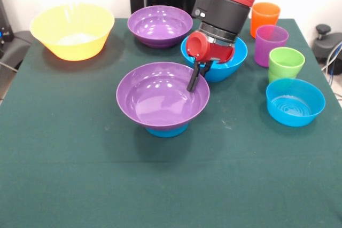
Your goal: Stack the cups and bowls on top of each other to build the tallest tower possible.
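Note:
The tower stands at the table's middle: a wide purple bowl [160, 97] rests on a small blue bowl [166, 130]. My gripper [194, 78] hangs from the red and black arm [224, 9] at this purple bowl's right rim, reaching just inside it. A large blue bowl [235, 60] sits right behind the gripper, partly hidden. A second purple bowl [159, 25] and a large yellow bowl [72, 30] stand at the back. Orange [265, 17], purple [271, 44] and lime green [286, 62] cups line the right side, with another small blue bowl [295, 102] in front. The light blue cup is hidden.
The green cloth table [80, 174] ends on the right just past the cups. Black equipment with cables [326, 41] sits off its right edge.

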Controlling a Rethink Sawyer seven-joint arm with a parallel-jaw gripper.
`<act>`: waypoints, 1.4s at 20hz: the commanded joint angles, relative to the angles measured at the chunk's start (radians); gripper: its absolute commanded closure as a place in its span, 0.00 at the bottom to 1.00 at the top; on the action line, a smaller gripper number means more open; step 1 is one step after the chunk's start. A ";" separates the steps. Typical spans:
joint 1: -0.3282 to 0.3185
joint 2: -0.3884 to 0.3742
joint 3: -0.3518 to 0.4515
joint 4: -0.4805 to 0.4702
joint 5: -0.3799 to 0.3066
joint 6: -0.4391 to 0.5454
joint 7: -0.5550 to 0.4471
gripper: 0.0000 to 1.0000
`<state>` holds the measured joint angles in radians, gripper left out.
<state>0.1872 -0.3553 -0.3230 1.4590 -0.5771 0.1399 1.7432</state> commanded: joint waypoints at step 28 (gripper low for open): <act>0.014 0.002 0.091 -0.011 0.016 0.153 0.035 1.00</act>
<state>0.1911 -0.3531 -0.3255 1.4471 -0.5771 0.1650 1.7432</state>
